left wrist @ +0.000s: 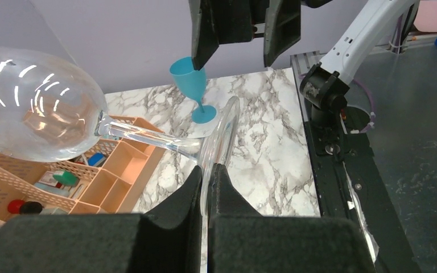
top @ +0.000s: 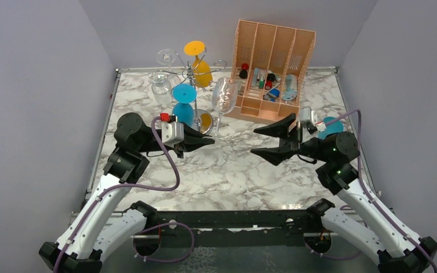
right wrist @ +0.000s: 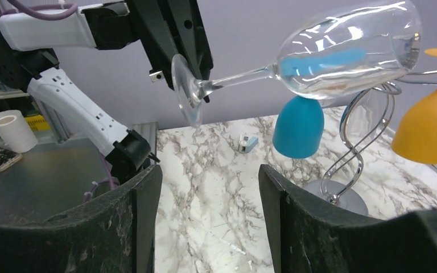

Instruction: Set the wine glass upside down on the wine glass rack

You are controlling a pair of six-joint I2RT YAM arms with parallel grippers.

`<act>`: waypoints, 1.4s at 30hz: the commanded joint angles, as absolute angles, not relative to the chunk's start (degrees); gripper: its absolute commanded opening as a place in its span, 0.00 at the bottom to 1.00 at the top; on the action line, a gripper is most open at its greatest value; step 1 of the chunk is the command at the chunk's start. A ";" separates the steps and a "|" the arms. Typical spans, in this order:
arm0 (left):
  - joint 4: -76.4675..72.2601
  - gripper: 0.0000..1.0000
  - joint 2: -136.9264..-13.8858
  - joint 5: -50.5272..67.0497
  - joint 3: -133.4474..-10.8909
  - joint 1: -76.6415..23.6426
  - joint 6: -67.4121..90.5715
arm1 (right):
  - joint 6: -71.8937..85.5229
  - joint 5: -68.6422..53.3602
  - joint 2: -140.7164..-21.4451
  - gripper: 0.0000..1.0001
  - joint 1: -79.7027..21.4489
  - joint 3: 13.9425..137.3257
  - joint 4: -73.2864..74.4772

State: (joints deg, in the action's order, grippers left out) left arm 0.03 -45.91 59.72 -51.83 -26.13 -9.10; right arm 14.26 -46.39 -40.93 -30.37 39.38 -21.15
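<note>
left: left gripper (left wrist: 207, 173) clamped on the foot rim of the clear wine glass (top: 225, 95) | glass tilted above the tabletop (top: 227, 170), bowl just right of the wine glass rack (right wrist: 338, 196) near the back-left edge | centre: we see bare marble between the arms | right: right gripper (top: 270, 139) spread wide, holding nothing, before the orange organiser (top: 270, 57)

Clear wine glass (right wrist: 341, 60) hangs nearly level in air, bowl beside the silver wire rack (right wrist: 339, 195).
</note>
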 commanded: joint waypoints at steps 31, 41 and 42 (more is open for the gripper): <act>-6.69 0.00 -45.42 56.48 -51.69 -30.22 -9.23 | 2.55 -25.51 -57.28 0.22 -52.29 52.90 -16.20; -6.69 0.00 -44.66 54.98 -50.50 -30.50 -8.50 | 4.71 -24.23 -56.83 0.01 -52.47 52.12 -16.72; -6.70 0.00 -44.66 54.93 -50.46 -30.51 -8.40 | 5.32 -23.54 -56.73 0.01 -52.46 52.32 -16.28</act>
State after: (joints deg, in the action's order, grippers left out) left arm -2.81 -46.33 52.86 -51.07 -29.69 -6.20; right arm 1.43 -25.78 -56.90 -52.03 52.31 -16.49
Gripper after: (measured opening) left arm 0.038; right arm 0.039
